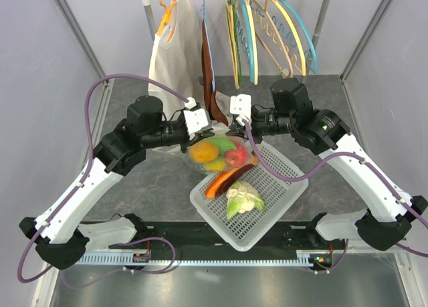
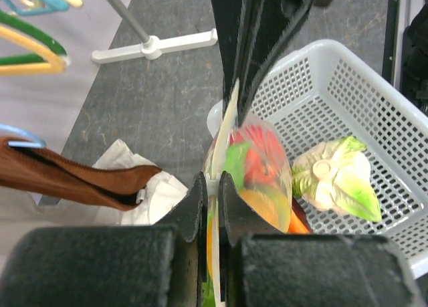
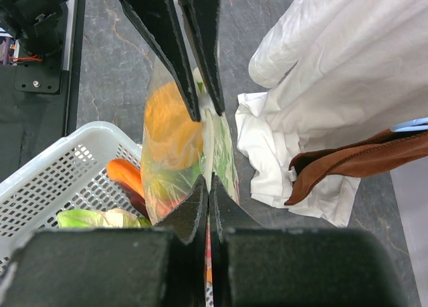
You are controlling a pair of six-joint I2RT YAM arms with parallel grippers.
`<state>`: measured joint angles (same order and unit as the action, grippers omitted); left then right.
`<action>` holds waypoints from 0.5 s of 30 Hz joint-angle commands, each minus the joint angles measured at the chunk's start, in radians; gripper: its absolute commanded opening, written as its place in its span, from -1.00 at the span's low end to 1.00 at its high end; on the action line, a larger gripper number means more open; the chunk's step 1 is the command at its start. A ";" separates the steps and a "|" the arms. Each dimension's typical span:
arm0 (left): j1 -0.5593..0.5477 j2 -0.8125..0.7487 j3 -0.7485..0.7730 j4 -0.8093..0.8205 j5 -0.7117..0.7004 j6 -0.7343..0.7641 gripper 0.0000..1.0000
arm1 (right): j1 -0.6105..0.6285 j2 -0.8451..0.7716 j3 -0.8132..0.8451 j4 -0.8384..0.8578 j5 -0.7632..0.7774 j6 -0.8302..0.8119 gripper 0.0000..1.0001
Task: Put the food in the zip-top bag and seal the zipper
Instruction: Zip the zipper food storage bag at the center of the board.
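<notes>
Clear bag (image 1: pixel 221 153): dotted plastic, held up off the table (image 1: pixel 160 186), over the far corner of the basket (image 1: pixel 294 180); blurred in the top view.
Left gripper (image 2: pixel 209 183): clenched on the bag's top edge, with the plastic pinched between its fingers.
Right gripper (image 3: pixel 208 186): clenched on the same edge, facing the left one, the two sets of tips close together.
Food in bag: a red apple (image 2: pixel 264 156), a green piece (image 2: pixel 234 163) and an orange pepper (image 3: pixel 170 116) bulge against the plastic; a yellow one shows at the bottom in the top view.
Cauliflower (image 1: pixel 243 198): outside the bag, lying in the basket near its middle.
Orange piece (image 1: pixel 224 182): also in the basket, just beside the cauliflower, below the hanging bag.
Zipper: runs along the pinched edge; too thin to make out, so I cannot tell whether it is sealed.
Basket: white lattice plastic, on the table between the two arms.
White garment (image 1: pixel 170 59): hangs from the rack behind the left gripper, hem bunched on the table.
Brown cloth (image 1: pixel 208 73): hangs just beside the white garment.
Hangers (image 1: pixel 267 33): a coloured row on the rack's right half.
</notes>
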<state>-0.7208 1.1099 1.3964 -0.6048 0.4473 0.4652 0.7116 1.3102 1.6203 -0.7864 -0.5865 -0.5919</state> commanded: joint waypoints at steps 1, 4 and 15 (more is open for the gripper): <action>0.032 -0.044 -0.045 -0.104 -0.078 0.053 -0.96 | 0.002 -0.045 0.049 0.039 -0.016 -0.005 -1.00; 0.058 -0.062 -0.060 -0.118 -0.094 0.050 -0.96 | 0.003 -0.043 0.053 0.041 -0.001 -0.008 -1.00; 0.170 -0.125 -0.138 -0.197 -0.114 0.064 -0.96 | 0.002 -0.046 0.046 0.079 0.056 0.007 -1.00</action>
<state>-0.6056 1.0111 1.2961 -0.6884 0.4095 0.4911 0.7158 1.3102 1.6203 -0.7780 -0.5526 -0.5911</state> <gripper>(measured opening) 0.053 0.010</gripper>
